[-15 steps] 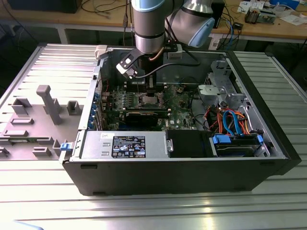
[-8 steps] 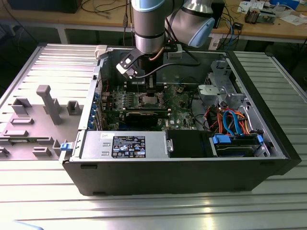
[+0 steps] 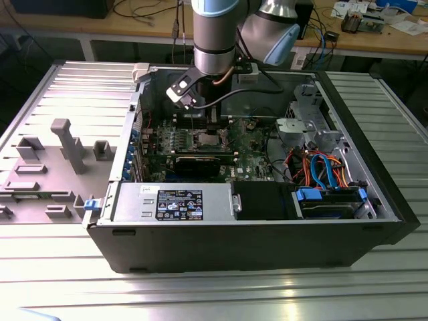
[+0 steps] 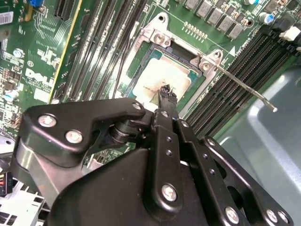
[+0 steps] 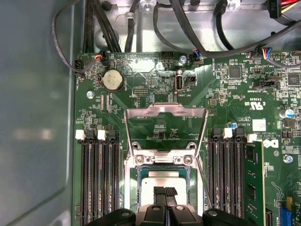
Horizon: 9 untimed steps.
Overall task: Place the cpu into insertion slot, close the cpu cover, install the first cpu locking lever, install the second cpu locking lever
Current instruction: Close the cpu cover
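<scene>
Jaws first: in both wrist views I see the gripper with its two black fingers pressed together, nothing between them. The tips point down at the cpu, over the middle of its silver top. I cannot tell whether they touch it or hang just above. The gripper's links hide the nearer edge of the chip in both wrist views.

The cpu lies flat in the slot, square to its metal rim. Just past it, in the first wrist view, the cover is swung open on its hinge, so the board shows through its cut-out. In the second wrist view, a thin lever runs from the slot's corner out over the memory slots, unlatched and raised off the board. Those slots flank the socket on both sides; a memory stick sits in one of them.

Farther on, the first wrist view shows a coin cell and black cables along the board's edge.

From the exterior view, the arm comes in from the far side of the open case, its wrist turned steeply down over the board. There the fingers show dark below the wrist hardware and a cable. The case lies on its side on a ribbed metal table.
</scene>
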### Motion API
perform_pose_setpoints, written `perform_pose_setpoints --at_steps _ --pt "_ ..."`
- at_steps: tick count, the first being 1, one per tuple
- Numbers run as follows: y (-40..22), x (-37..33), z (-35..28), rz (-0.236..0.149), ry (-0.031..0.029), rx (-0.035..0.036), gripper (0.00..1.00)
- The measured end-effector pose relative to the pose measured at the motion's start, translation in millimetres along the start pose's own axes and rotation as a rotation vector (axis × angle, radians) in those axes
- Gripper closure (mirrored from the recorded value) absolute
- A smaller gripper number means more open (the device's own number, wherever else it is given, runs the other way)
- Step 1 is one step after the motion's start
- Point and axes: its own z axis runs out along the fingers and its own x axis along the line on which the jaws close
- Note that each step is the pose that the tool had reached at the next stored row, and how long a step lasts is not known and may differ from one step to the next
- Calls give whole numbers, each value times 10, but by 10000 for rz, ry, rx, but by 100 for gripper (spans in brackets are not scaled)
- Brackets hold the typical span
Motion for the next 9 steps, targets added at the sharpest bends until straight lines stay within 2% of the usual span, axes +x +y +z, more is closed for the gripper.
perform_pose_setpoints --at_steps 2,9 --pt "18 -1 0 -1 -1 47 89" --pt "21 0 1 0 0 48 89"
